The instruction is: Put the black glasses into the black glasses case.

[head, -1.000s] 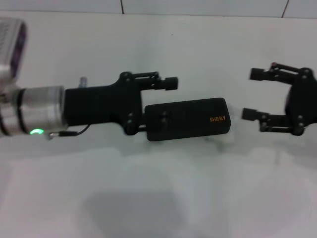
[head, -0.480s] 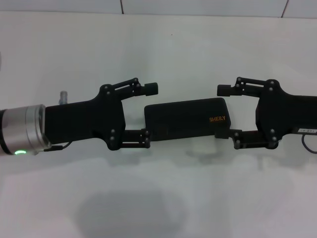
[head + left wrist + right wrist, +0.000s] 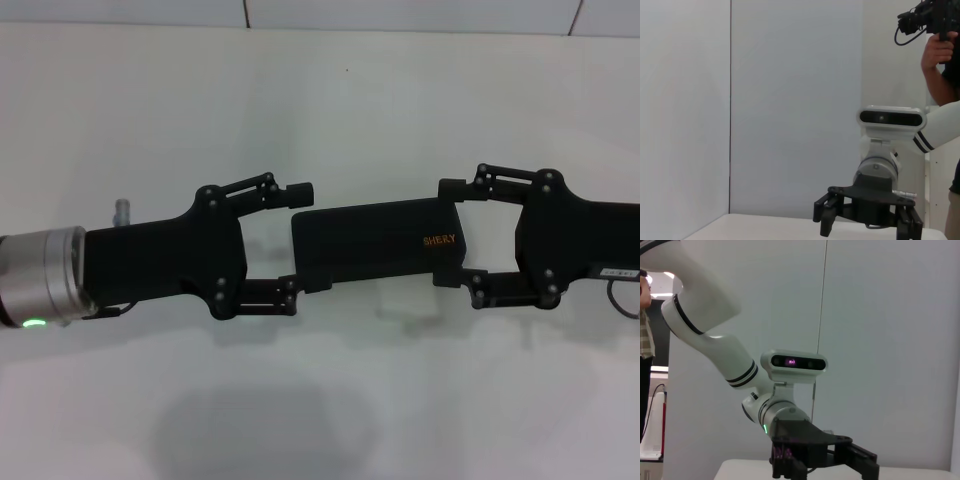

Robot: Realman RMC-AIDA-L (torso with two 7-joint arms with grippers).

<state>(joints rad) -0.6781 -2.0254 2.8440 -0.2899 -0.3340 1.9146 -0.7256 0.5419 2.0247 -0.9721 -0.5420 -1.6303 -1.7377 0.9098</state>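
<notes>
The black glasses case (image 3: 375, 243) lies closed on the white table, its orange "SHERY" lettering toward its right end. My left gripper (image 3: 296, 241) is open, one finger on either side of the case's left end. My right gripper (image 3: 451, 232) is open and straddles the case's right end, with its near finger well above the corner. The black glasses are not in view. The left wrist view shows the right arm's gripper (image 3: 867, 220) farther off. The right wrist view shows the left arm's gripper (image 3: 825, 460).
The white table (image 3: 330, 100) spreads all around the case, and a tiled wall edge runs along the far side. A person with a camera (image 3: 940, 45) stands beyond the table in the left wrist view.
My right gripper has come in from the right to straddle the case's right end. My left gripper has drawn back left, from over the case to its left end.
</notes>
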